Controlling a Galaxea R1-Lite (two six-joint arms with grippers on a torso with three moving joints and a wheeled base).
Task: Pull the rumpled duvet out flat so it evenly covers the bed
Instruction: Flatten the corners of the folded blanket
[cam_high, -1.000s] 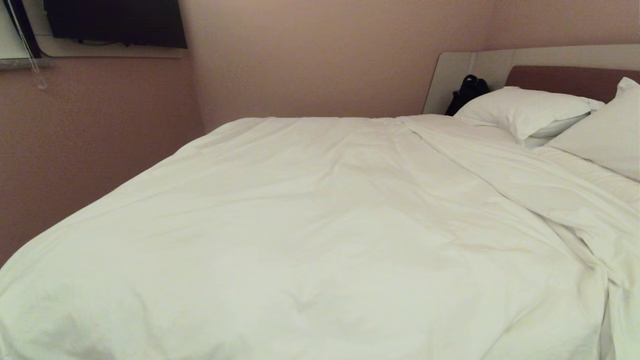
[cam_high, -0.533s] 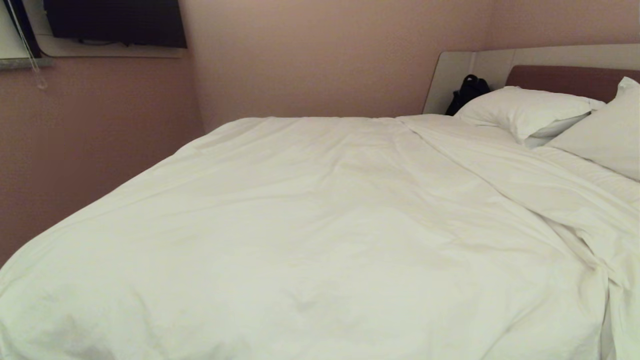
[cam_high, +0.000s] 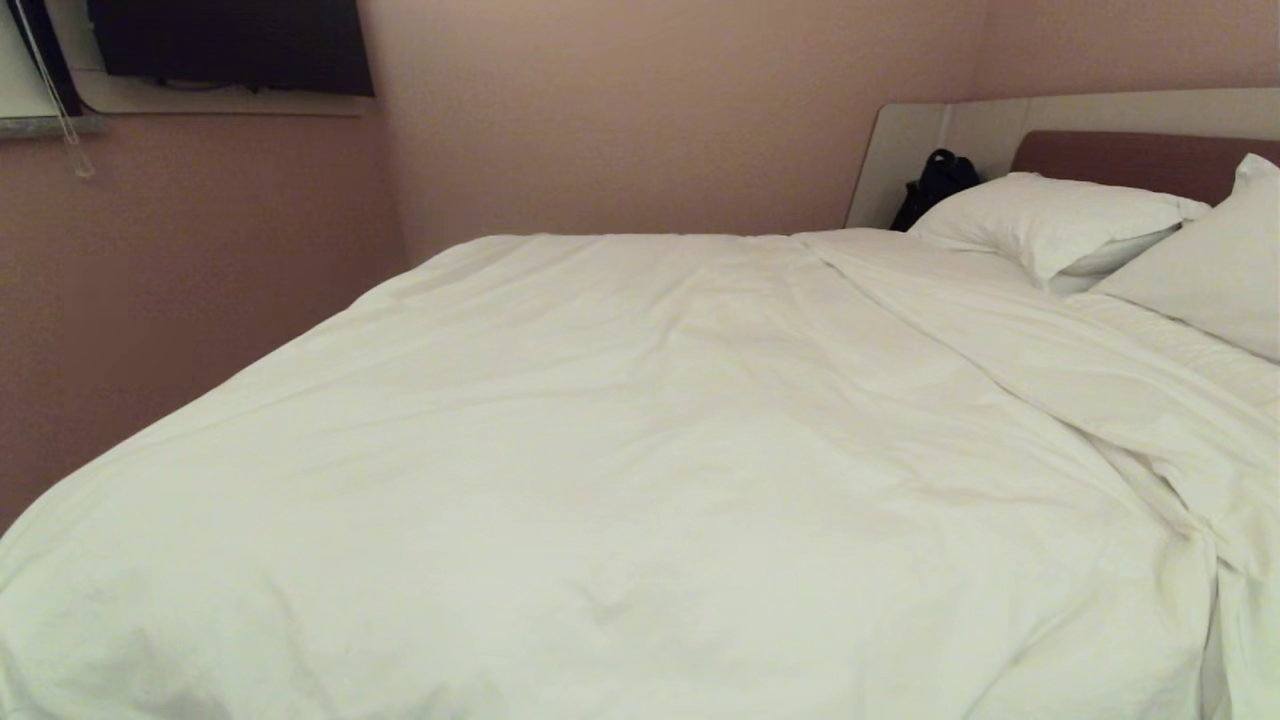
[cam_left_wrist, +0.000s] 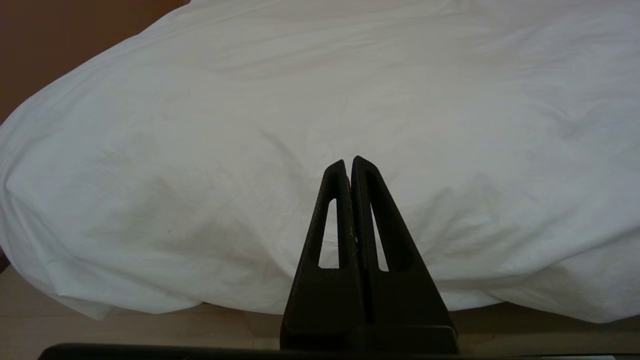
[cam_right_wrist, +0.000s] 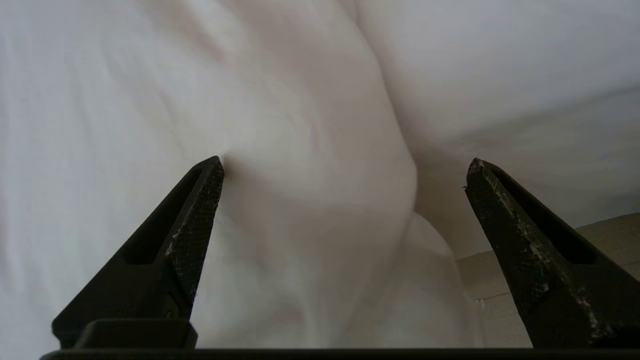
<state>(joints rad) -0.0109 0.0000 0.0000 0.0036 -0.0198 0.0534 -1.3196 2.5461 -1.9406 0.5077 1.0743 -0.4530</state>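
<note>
— Hanging over the near edge of the bed (cam_left_wrist: 125, 325), the duvet (cam_high: 620, 480) bulges down past the mattress; under its hem there's a strip of pale base and floor showing.

— And the grippers?

— The left gripper (cam_left_wrist: 350, 162) sits just off that near hem, fingers pressed together, holding nothing. The right gripper (cam_right_wrist: 345, 167) is at the near right corner, spread wide, one fingertip (cam_right_wrist: 212, 172) denting the cloth and a thick fold lying between the two fingers, not pinched.

— How does the cover lie further in?

— Mostly smooth across the middle, lightly creased. On the right a long ridge runs from the near right corner up toward the pillows (cam_high: 1050, 225), bunched where it drops off the right edge.

— Room around it?

— The left edge hangs close to the pink wall (cam_high: 200, 280), only a narrow gap. At the far end the top hem stops short of the two pillows, which lean by the headboard (cam_high: 1130, 160). A dark bag (cam_high: 935, 185) sits at the far corner, and a dark screen (cam_high: 230, 45) hangs on the wall far left.
</note>
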